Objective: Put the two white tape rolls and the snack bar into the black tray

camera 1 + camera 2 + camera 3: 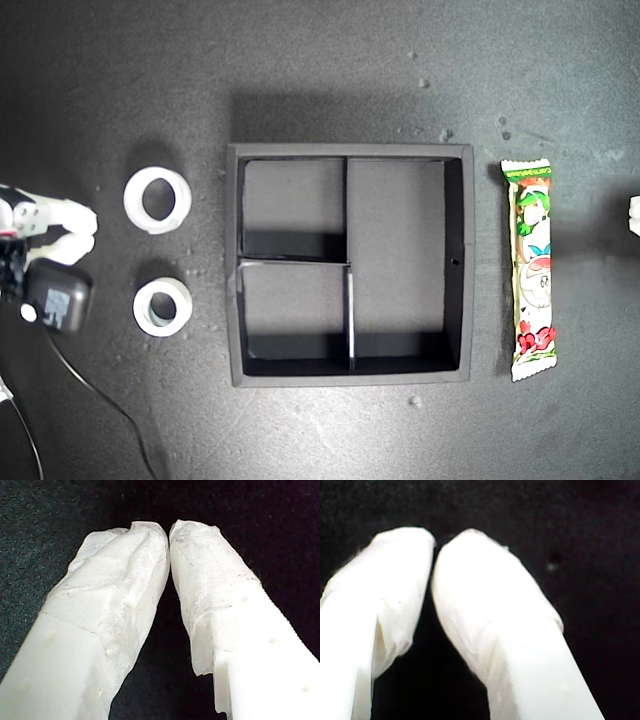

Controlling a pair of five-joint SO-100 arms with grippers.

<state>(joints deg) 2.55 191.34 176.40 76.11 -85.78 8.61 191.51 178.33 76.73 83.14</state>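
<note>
The black tray [350,151] sits in the middle of the exterior view, two small compartments on its left and one long one on its right, all showing bare floor. Two white tape rolls lie flat on the dark table at the exterior view's left, one [133,205] farther back and one [141,310] nearer. The snack bar [532,270] lies lengthwise just off the tray's right wall in that view. My first gripper [168,530] is shut over bare dark surface, holding nothing. My second gripper [434,545] is also shut on nothing. Neither wrist view shows a task object.
An arm with white fingers [62,225] and a black camera block [58,300] with a trailing cable rests at the exterior view's left edge, close to the rolls. A sliver of another white part [634,215] shows at the right edge. Small crumbs dot the table.
</note>
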